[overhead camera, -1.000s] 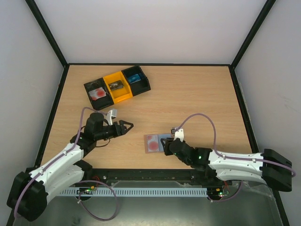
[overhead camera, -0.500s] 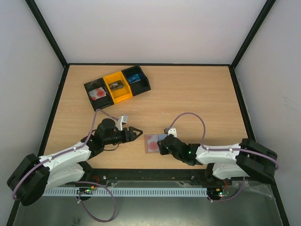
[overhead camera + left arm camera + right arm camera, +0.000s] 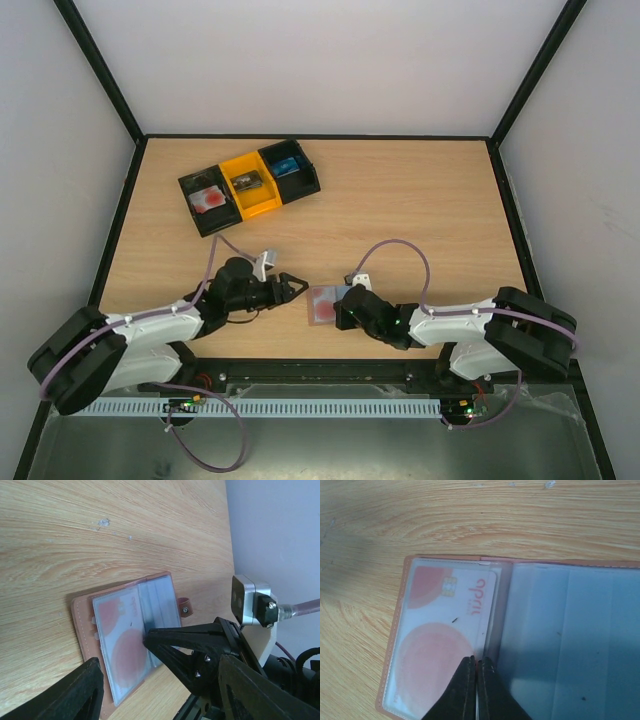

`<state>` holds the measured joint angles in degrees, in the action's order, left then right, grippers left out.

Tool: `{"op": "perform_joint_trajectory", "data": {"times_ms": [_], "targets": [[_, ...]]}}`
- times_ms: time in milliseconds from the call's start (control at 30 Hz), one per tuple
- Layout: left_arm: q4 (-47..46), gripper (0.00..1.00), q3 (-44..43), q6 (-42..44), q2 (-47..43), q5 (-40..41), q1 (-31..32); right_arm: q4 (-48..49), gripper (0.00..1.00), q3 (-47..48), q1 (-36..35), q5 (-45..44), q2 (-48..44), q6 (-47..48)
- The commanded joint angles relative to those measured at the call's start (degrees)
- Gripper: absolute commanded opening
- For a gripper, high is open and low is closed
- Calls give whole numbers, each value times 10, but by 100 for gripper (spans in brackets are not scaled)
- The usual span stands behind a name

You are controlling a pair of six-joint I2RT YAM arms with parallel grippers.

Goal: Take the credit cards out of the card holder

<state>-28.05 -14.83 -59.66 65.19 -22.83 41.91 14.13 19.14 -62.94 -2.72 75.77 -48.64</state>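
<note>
**Card holder** (image 3: 322, 303): It lay open and flat on the surface (image 3: 420, 210), close to the near edge and about midway along it, between your two arms. Its long axis ran roughly along that edge. In the overhead view your right arm covered the right-hand half.

**Card** (image 3: 440, 630): Pale with red discs. It sat in the clear pocket of the half toward your left arm, with its inner edge beside the fold.

**Right fingers** (image 3: 476, 672): These were shut tip to tip and rested on that inner edge of the card. You could not tell from these views whether the card itself was pinched between them.

**Left fingers** (image 3: 296, 286): These were spread moderately wide and held nothing. They pointed at the holder's left end from just beside it, not touching.

**Bins** (image 3: 248, 185): A row of them stood toward the far left corner, well apart.

**Note:** Your right arm was the one in contact. The pull probably had to run from the pocket toward the fold. The holder might have slid along with it unless your left fingers pinned its outer end.
</note>
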Motion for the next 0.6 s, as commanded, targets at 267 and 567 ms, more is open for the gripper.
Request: {"op": "perform_joint_trajectory", "data": {"times_ms": [267, 567], "targets": [[-133, 71, -8, -30, 107, 13, 39, 35, 2, -29, 11, -6, 6, -22], [-223, 72, -14, -52, 198, 14, 59, 49, 2, -40, 17, -1, 19, -29]]}}
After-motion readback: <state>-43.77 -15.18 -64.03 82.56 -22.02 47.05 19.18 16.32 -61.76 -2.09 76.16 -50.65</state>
